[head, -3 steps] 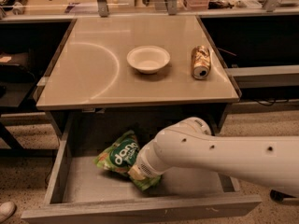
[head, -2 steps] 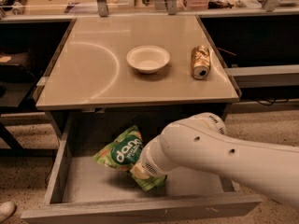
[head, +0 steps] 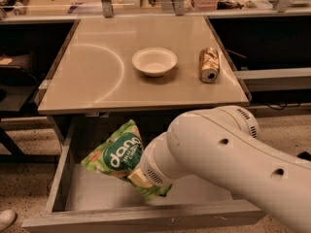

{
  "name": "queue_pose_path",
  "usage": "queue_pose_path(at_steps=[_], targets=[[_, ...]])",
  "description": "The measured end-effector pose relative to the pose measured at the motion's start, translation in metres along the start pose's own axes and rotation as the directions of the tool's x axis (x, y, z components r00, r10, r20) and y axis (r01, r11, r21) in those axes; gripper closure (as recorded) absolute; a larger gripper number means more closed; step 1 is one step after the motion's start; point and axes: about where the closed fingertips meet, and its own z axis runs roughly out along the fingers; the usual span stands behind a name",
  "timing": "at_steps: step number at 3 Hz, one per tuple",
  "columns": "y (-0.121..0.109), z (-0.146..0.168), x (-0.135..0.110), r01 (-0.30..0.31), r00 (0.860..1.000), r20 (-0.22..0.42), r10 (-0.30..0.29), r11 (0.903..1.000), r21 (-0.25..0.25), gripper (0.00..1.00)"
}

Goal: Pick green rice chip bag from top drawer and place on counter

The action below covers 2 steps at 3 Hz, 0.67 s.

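Compared with the picture from a moment before, the green rice chip bag [head: 116,152] now stands a little higher and more to the left in the top drawer [head: 146,218]. Its upper corner reaches up near the front edge of the counter [head: 92,76]. The white arm [head: 228,154] has also come higher and fills more of the right side of my view. The bowl and the can on the counter have not moved.

The gripper [head: 141,177] is at the lower right end of the bag, inside the open drawer. It is closed on the bag. The bag is tilted, with its left end higher, and I cannot say if its lower end still touches the grey drawer floor.

On the bag I read "dang" in white letters on a dark-green round mark. Under it there are smaller white words that I cannot make out.

On the counter a white bowl [head: 154,61] sits near the middle. A gold can [head: 209,64] lies on its side to the right of it, well apart, with its top turned toward me. Its print I cannot read.
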Motion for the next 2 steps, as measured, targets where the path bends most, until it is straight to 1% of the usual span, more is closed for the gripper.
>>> queue_pose_path(at_steps=[1,2], targets=[[0.000,0.000,0.000,0.000,1.000,0.000,0.000,1.0000,0.000,1.00],[0.007,-0.027,-0.021,0.022,0.999,0.040,-0.022,0.9997,0.003,1.00]])
